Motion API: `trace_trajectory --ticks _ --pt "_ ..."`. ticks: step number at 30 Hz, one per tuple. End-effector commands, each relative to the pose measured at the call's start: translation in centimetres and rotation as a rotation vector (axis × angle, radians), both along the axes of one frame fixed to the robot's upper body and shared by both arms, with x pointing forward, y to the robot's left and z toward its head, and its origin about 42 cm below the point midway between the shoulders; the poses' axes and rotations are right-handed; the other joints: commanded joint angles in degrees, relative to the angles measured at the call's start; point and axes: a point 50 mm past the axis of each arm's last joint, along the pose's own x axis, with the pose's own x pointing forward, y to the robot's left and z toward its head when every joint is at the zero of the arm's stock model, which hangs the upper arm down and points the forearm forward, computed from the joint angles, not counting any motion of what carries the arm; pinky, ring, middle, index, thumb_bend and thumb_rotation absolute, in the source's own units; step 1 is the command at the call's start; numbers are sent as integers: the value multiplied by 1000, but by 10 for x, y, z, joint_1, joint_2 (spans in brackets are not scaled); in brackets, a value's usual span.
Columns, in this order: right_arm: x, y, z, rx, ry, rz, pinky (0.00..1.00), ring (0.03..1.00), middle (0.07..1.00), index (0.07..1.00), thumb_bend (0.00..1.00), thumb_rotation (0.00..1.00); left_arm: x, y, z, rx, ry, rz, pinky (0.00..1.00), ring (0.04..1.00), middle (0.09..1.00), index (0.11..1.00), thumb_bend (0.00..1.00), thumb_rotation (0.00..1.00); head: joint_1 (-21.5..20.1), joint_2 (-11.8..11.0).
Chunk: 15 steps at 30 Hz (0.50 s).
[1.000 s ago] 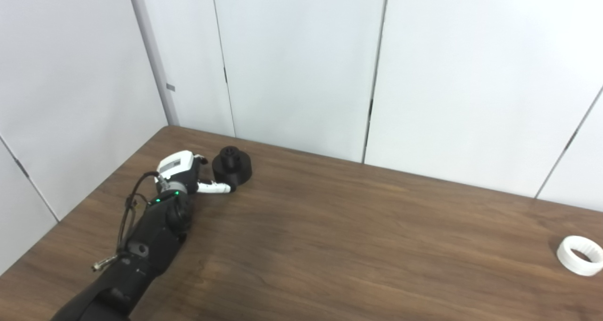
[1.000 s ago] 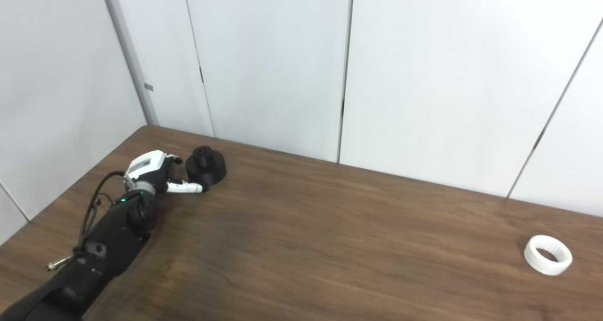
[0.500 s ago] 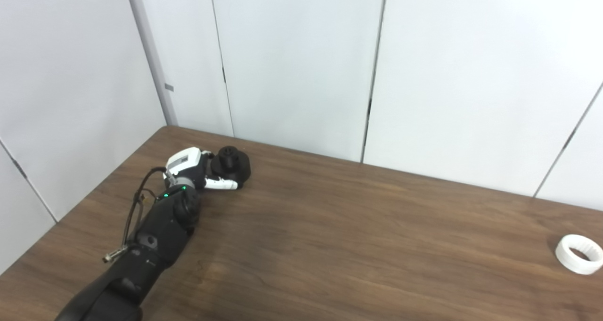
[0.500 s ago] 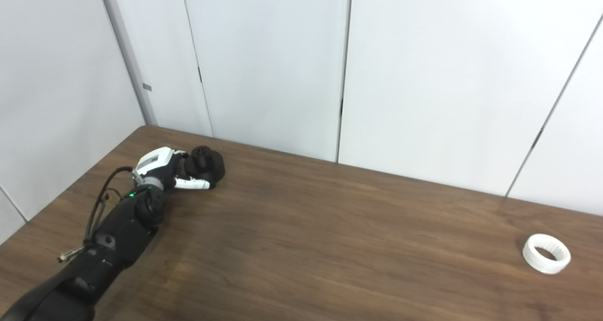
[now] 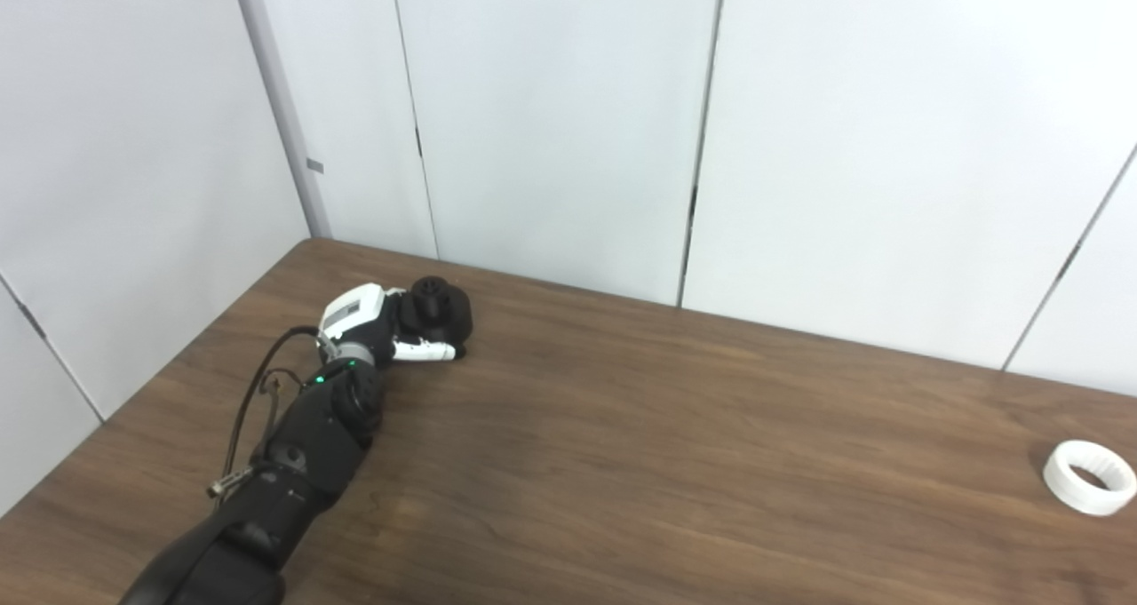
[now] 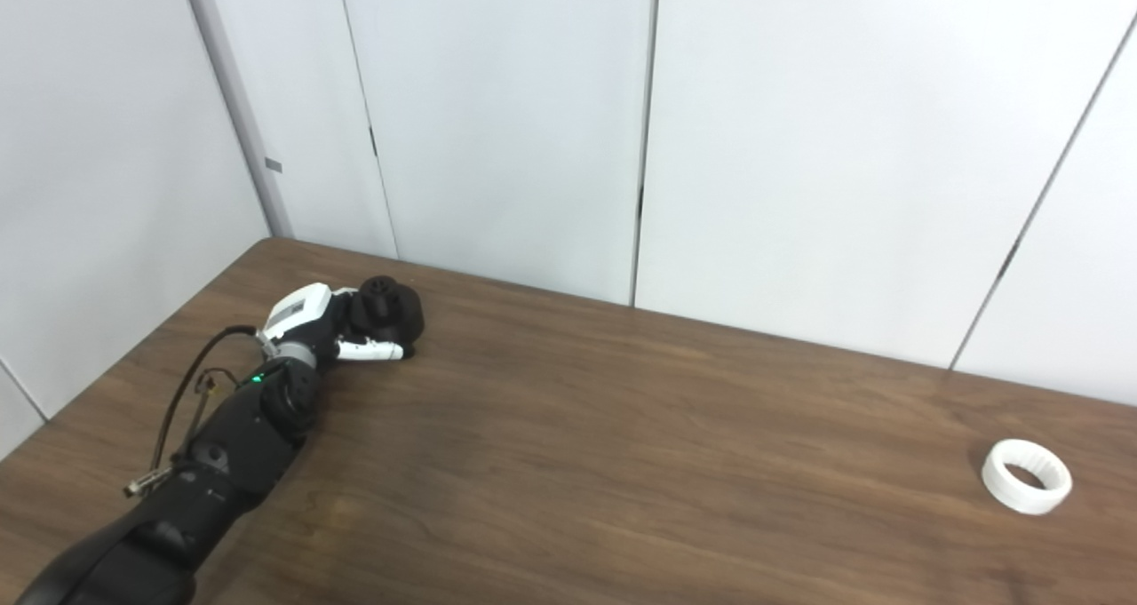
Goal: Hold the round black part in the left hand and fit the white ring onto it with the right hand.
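The round black part stands on the brown table near its far left corner. My left hand is pressed against the part's left side. Its white thumb lies across the part's front, and its fingers reach around the back, mostly hidden. The part still rests on the table. The white ring lies flat far off at the right edge of the table, seen also as the ring in the right eye view. My right hand is not in view.
White wall panels close off the table's back and left sides, close behind the black part. My black left forearm with its cable lies over the table's left part.
My left hand has slid forward and right from beside the black part to around it, and the thumb now wraps its front. The camera has shifted slightly. The ring has not moved.
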Motion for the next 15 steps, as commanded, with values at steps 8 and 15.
trace_trajectory --ticks 8,15 --pt "-1 1 11 -28 -37 19 1000 1000 1000 1000 638 1000 15 -2 13 -141 -143 58 1000 995 946 886 1000 448 0 4" --pt "-1 2 13 -46 -33 15 1000 1000 997 1000 643 1000 14 -3 8 -162 -167 65 919 963 936 875 1000 444 -1 5"
